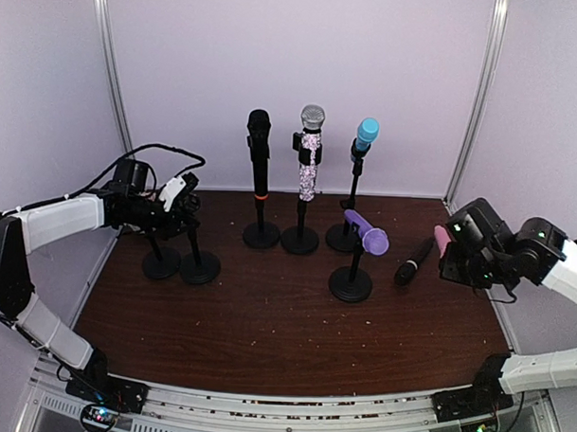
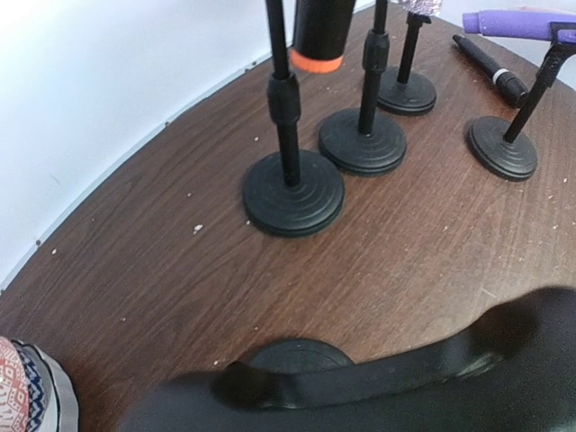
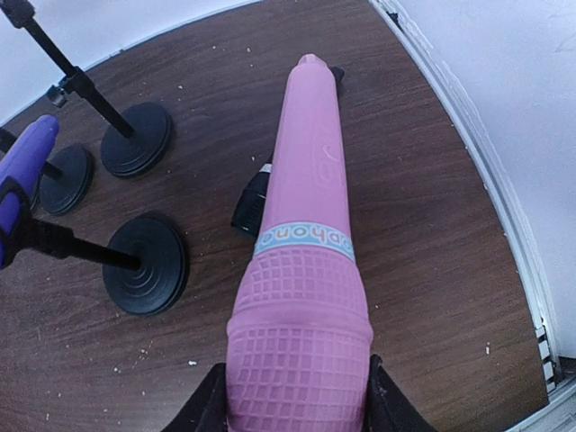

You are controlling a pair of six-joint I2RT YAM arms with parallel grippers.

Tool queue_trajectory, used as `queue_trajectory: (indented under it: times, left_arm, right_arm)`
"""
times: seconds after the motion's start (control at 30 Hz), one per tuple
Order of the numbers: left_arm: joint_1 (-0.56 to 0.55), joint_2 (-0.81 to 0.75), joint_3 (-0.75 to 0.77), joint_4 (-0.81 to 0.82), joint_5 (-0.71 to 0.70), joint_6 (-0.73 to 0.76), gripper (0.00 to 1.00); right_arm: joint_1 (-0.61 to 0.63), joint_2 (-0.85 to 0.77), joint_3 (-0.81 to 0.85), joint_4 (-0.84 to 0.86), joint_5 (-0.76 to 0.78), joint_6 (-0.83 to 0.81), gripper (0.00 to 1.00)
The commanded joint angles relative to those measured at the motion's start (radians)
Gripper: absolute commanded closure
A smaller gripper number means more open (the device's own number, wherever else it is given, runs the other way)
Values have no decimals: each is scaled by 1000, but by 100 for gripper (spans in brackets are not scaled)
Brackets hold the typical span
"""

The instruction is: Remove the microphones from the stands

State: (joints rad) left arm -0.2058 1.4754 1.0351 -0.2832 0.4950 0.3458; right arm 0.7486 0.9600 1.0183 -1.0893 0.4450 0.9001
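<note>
Currently: right gripper (image 3: 297,400), jaws part-open, clamped round pink microphone (image 3: 306,225); left gripper (image 1: 165,210), jaws almost closed, contents indiscernible, near black stand (image 1: 199,267).

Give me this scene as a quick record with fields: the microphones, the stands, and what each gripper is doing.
on stands: orange-ringed microphone, glitter microphone, blue microphone, purple microphone
lying on table: loose black microphone
right gripper: shut on pink microphone, held off any stand
left gripper: shut, above left stands; what it holds is unclear
table: dark wood
</note>
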Motion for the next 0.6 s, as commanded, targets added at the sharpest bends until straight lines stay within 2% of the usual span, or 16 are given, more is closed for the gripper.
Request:
queue_trajectory:
  times: [0.0, 0.17, 0.37, 0.43, 0.57]
  left_arm:
    - [74, 0, -28, 26, -108, 98, 99]
    - [122, 1, -34, 25, -116, 123, 99]
    - [127, -15, -41, 26, -126, 134, 97]
    - [127, -23, -37, 17, -129, 129, 87]
    - [127, -51, -27, -22, -118, 116, 49]
  right_arm:
    - [-105, 136, 14, 215, -94, -148, 100]
    - [-206, 321, 78, 320, -160, -222, 100]
    - [-297, 531, 180, 400, -251, -266, 100]
    - [-313, 592, 222, 403, -265, -276, 100]
    - [-332, 693, 297, 394, -277, -288, 100]
